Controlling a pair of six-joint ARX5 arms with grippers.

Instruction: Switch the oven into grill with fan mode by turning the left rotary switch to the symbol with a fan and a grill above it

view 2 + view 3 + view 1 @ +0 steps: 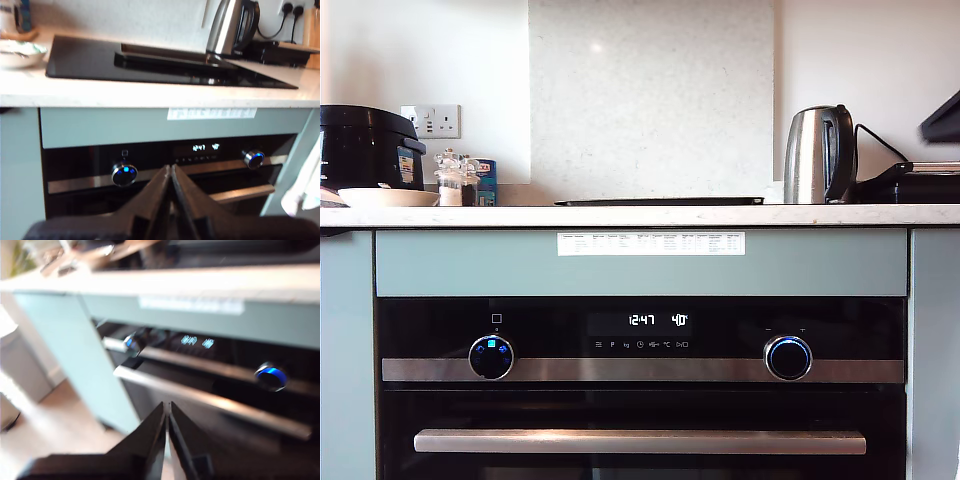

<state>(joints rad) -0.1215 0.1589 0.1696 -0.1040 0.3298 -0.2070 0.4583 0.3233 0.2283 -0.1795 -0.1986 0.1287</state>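
exterior view puts the oven (640, 390) straight ahead under the pale worktop (640, 215), with just a dark part of one of my arms in that picture, at the right edge. the left rotary switch (492, 357) sits on the brushed steel strip toward the exterior view's left, its face lit with small blue and cyan icons. the other knob (788, 358), with a plain blue ring, is well apart from it toward the exterior view's right, and the white display (657, 320) glows between them, higher up. the long bar handle (640, 441) runs below.

my first gripper (170, 172) has its fingers pressed together, clear of the oven front, near the switch but not touching it. my second gripper (167, 410) is also pressed together, empty; its view is blurred. a steel kettle (817, 155) stands on the worktop.
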